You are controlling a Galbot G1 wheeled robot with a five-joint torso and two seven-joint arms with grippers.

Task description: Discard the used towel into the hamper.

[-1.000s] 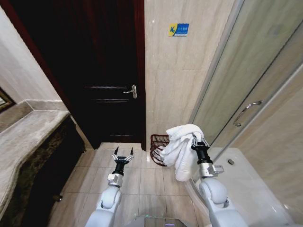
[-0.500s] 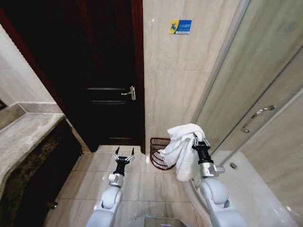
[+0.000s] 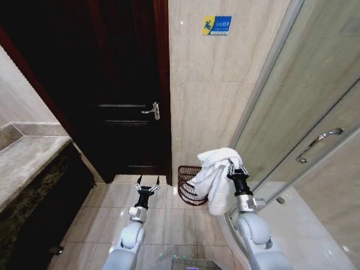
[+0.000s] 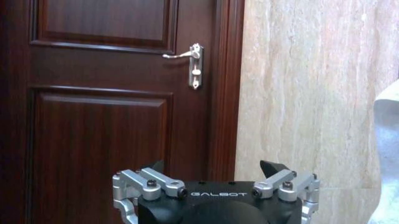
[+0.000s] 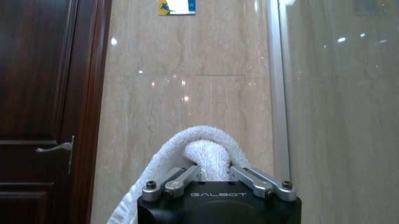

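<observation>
The white towel [image 3: 216, 179] hangs bunched from the right gripper [image 3: 234, 167], whose fingers are clamped on its upper fold; in the right wrist view the towel [image 5: 201, 156] bulges up between the two closed fingers. Seen from the head camera, the cloth drapes toward seven o'clock of that gripper, its lower folds covering the right side of the hamper [image 3: 188, 183]. The hamper, a dark reddish-brown wire basket, stands on the tiled floor [image 3: 163, 214] against the beige wall [image 3: 208, 107], at about eight o'clock from the right gripper and lower down, and at three o'clock from the left gripper [image 3: 146, 185]. The left gripper is held out over the floor with its fingers spread and nothing between them, facing the dark wooden door [image 4: 106, 102] in its wrist view. Compared with a second ago, the whole head view has swung: the stone desk [image 3: 25, 163] has slid toward the nine o'clock edge, while towel, grippers and hamper keep the same arrangement.
</observation>
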